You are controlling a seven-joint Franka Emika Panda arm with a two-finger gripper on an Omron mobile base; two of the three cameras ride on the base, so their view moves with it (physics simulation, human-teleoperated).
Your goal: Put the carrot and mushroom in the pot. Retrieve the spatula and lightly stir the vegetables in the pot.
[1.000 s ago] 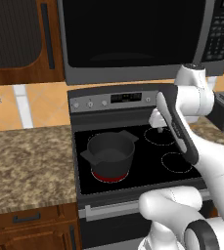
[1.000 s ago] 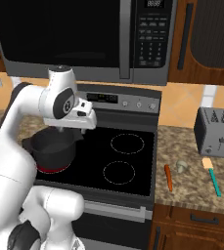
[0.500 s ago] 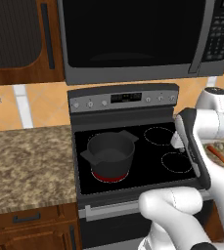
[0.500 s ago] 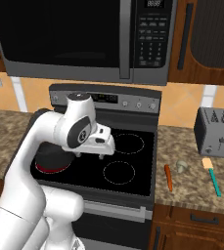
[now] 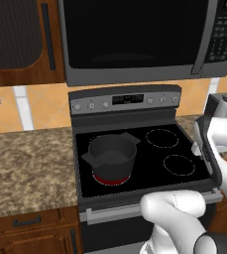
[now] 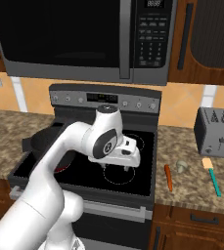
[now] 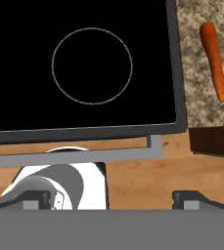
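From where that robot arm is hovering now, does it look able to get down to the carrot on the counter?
Probably yes. The carrot lies alone on the bare counter right of the stove, apart from the mushroom and the spatula. The tool hangs over the front right burner close by, with nothing standing between them.

The pot (image 5: pixel 111 156), dark and lidless with two flat side handles, sits on the front left burner (which glows red beneath it). On the counter right of the stove lie the orange carrot (image 6: pixel 168 177), the pale mushroom (image 6: pixel 182 166) just beside it, and the teal-handled spatula (image 6: pixel 212 175) farther right.
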